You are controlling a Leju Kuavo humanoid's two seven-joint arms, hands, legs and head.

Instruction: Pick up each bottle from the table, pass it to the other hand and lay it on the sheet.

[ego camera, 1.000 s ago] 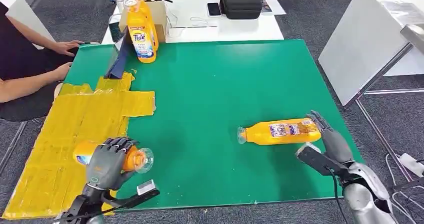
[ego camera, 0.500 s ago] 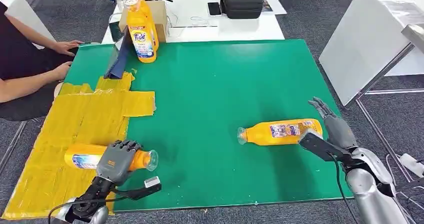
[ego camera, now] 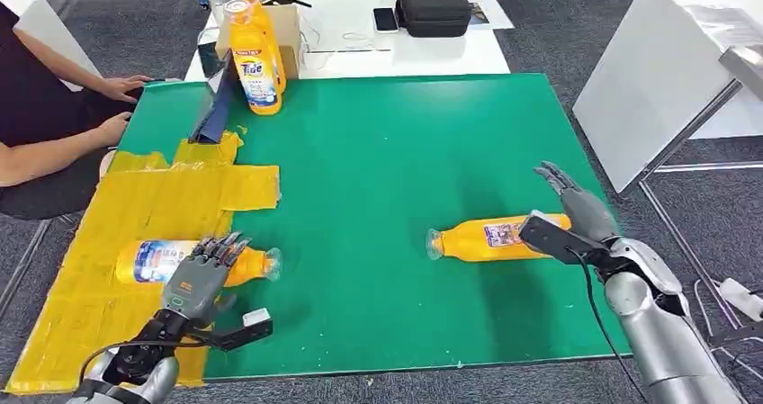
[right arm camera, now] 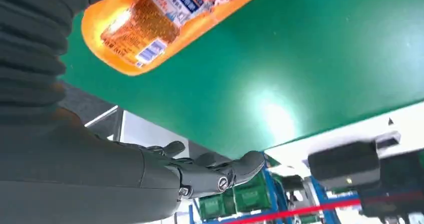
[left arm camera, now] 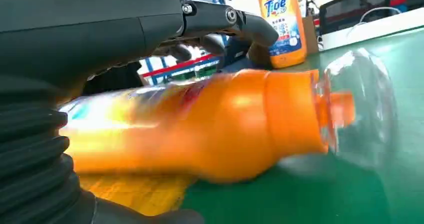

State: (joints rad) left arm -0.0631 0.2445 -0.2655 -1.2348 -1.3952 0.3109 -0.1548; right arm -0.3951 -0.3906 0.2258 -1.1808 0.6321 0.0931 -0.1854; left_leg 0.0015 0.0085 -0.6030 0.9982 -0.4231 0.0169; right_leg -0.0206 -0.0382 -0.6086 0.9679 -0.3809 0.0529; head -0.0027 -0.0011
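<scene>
From the head view I see one orange bottle (ego camera: pixel 193 261) lying on its side at the near left of the tabletop (ego camera: pixel 387 152), its body on the yellow sheet (ego camera: pixel 108 242) and its clear cap end poking past the sheet's right edge onto the green. My left hand (ego camera: pixel 200 273) is over its middle with fingers spread, released rather than clamped. The left wrist view shows what the head view cannot: the fingers (left arm camera: pixel 250 27) arch above the bottle (left arm camera: pixel 200 124) with a gap under them.

A second bottle (ego camera: pixel 490 238) lies on its side towards the right edge of the tabletop, cap pointing left. My right hand (ego camera: pixel 576 215) is at its base end, fingers extended and empty. In the right wrist view the bottle's base (right arm camera: pixel 150 29) is apart from the outstretched fingers (right arm camera: pixel 220 171).

Two upright Tide bottles (ego camera: pixel 254 58) stand at the far left corner, beside a person's hand (ego camera: pixel 121 86).
</scene>
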